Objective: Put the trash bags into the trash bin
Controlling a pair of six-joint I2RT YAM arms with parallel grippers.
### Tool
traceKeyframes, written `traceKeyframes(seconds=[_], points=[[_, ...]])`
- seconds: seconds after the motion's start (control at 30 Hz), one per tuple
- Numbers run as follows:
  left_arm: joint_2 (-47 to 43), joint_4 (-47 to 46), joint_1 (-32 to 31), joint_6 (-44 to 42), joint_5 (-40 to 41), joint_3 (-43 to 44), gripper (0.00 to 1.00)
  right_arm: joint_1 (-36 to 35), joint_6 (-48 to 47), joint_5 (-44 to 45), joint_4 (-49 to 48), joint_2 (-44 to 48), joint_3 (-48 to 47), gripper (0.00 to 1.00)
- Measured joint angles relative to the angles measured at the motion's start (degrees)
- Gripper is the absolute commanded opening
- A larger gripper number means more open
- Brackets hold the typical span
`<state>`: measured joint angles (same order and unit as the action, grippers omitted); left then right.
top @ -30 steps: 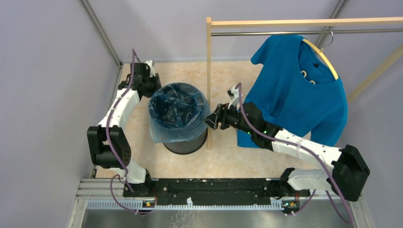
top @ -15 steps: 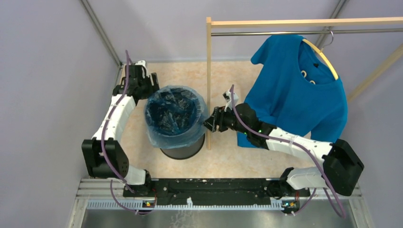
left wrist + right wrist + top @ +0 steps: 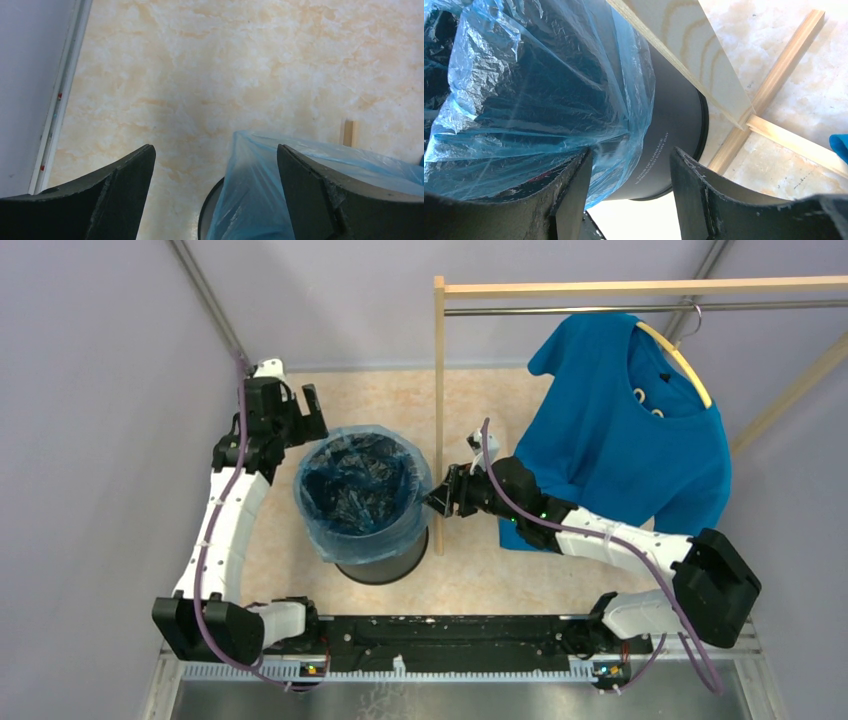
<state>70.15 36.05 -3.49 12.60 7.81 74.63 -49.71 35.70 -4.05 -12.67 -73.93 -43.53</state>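
So the thin, crinkly, see-through light-blue plastic trash bag [image 3: 330, 530] is sitting in the black round tapered plastic trash bin [image 3: 385, 565], left of centre in the overhead view. Its mouth is folded out over the rim and a loose skirt hangs most of the way down the outside, so only the bin's bottom band shows black. Inside, the film is pushed down into the bucket and looks dark and wrinkled.

The left gripper [image 3: 298, 425] is at the upper left of the bin, just off the rim, jaws spread wide and holding nothing. Its wrist camera shows the bag's edge poking up between the two fingers but clear of both. Looks like it's parked there because that side of the rim is already covered.

The right gripper [image 3: 438, 502] is tucked against the bin's right side, squeezed in next to the pale wooden rack post [image 3: 439, 390]. Its jaws stand part-way apart. Its wrist view has the skirt bunched into folds right by one finger [image 3: 574, 185], and at that width it doesn't look clamped on film this thin. Probably it's there to tug or smooth the skirt. Small white lettering [image 3: 651, 155] shows on the bare bin wall.

The opaque blue T-shirt on a hanger [image 3: 620, 440] hangs at the right, untouched. The beige marbled bench [image 3: 480, 570] carries everything
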Motion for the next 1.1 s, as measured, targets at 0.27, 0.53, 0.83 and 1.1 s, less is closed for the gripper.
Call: traceKeyframes(seconds=[0.27, 0.53, 0.83, 1.1], points=[[-1.6, 2.1, 0.1, 1.4, -0.7, -3.5, 0.98, 0.0, -0.1, -0.1, 0.2, -0.3, 0.0, 0.58], [-11.1, 4.6, 0.0, 1.0, -0.7, -0.2, 0.92, 0.0, -0.1, -0.1, 0.2, -0.3, 0.0, 0.58], [-17.2, 5.6, -5.5, -2.1, -19.7, 1.7, 0.67, 0.0, -0.1, -0.1, 0.1, -0.3, 0.0, 0.58], [-22.4, 8.6, -15.6, -2.4, -24.8, -7.3, 0.45, 0.0, 0.1, -1.5, -1.0, -3.2, -0.3, 0.58]])
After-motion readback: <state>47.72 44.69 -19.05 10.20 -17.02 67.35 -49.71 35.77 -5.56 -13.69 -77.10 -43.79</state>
